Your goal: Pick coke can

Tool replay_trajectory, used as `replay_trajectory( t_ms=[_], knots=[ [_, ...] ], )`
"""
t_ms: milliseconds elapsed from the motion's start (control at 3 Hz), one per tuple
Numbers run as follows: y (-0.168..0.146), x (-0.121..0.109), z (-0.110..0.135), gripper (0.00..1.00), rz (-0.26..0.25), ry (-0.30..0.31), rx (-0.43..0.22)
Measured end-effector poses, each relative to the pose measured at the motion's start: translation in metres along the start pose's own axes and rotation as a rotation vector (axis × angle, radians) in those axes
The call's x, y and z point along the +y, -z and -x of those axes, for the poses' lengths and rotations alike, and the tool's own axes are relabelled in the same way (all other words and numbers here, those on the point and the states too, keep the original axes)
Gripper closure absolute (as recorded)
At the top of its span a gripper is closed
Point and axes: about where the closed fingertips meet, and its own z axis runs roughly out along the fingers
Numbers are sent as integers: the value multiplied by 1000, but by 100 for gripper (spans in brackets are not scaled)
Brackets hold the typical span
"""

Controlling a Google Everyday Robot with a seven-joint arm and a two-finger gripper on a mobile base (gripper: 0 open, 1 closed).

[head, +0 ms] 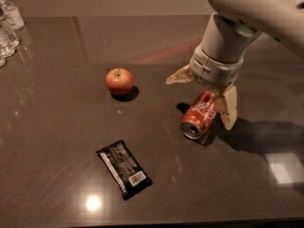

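The coke can (198,116) lies on its side on the dark table (57,127), right of centre, its silver end facing the near left. My gripper (202,95) hangs right over the can's far end. It is open: one cream finger (179,75) points out to the left above the can, the other finger (229,107) stands down along the can's right side. The can rests on the table, not held.
A red apple (119,80) stands left of the can. A black snack bar (124,168) lies in the near middle. Clear water bottles (7,27) stand at the far left edge. My arm's shadow (266,137) falls to the right.
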Motion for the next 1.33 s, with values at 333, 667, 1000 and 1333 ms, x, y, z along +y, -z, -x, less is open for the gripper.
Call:
replay_trajectory(
  t_ms=[333,667,1000,1333],
  knots=[
    [-10,-2,6,0,52,57,-4],
    [-16,-1,11,0,81,96,-8],
    [-21,3,16,18,98,126,-8],
    [-22,6,18,41,106,140,-9]
  ],
)
